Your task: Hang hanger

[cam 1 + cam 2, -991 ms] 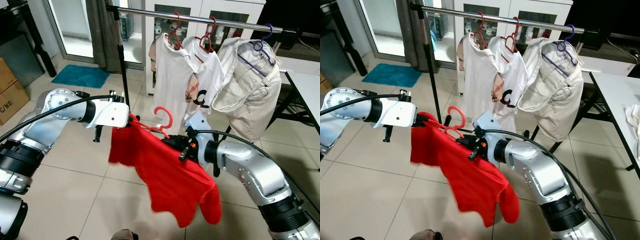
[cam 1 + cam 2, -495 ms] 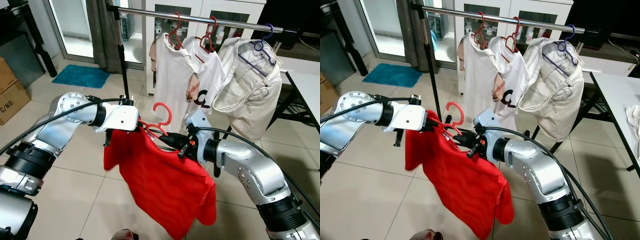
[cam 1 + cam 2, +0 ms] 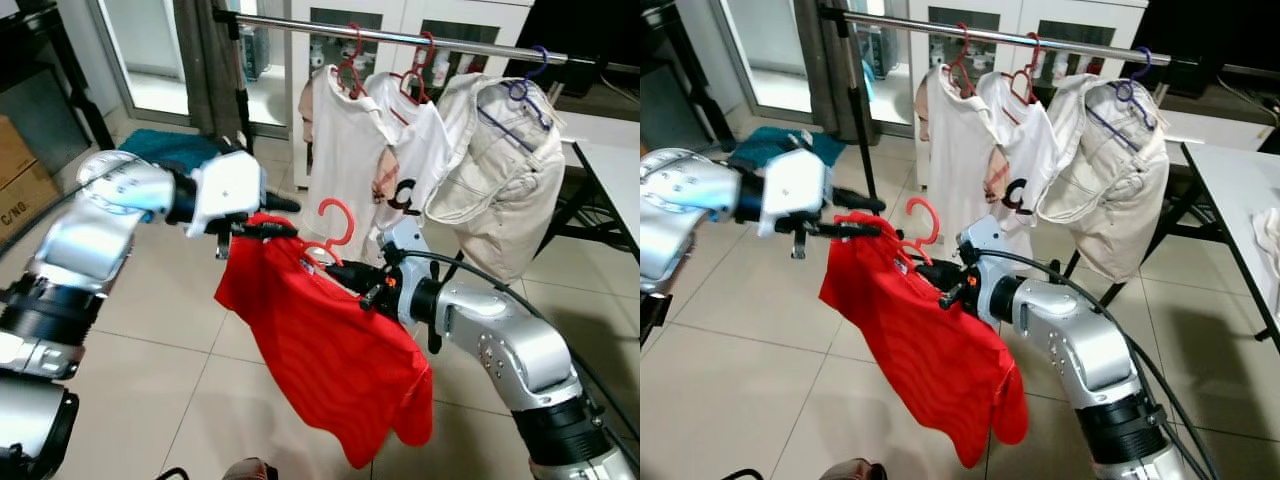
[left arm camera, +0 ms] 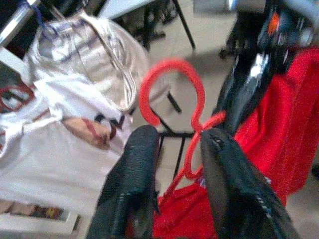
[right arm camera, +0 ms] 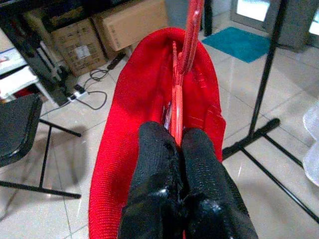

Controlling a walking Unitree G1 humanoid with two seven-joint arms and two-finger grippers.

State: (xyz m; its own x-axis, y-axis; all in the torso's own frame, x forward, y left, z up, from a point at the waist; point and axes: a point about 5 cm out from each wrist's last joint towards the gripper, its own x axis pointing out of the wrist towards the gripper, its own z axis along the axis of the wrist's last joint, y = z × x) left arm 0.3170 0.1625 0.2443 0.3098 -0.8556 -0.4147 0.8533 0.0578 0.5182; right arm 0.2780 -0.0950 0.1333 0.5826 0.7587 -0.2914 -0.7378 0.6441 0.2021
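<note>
Overhead, the rail (image 3: 400,38) has room left of the white shirts (image 3: 365,140). Your right gripper (image 5: 178,142) pinches the red hanger (image 3: 335,232); your left gripper (image 3: 262,217) is spread beside it, so lift the hook clear over the rail

Setting: a lived-in room of a home, doubling as laundry and storage space. We note a tiled floor (image 3: 150,330), a metal garment rail (image 3: 400,38) hung with shirts, white glass-door cabinets (image 3: 400,20), a teal mat (image 3: 165,145) by a glazed door, stacked cardboard boxes (image 5: 99,27), and a white table (image 3: 1240,180).
</note>
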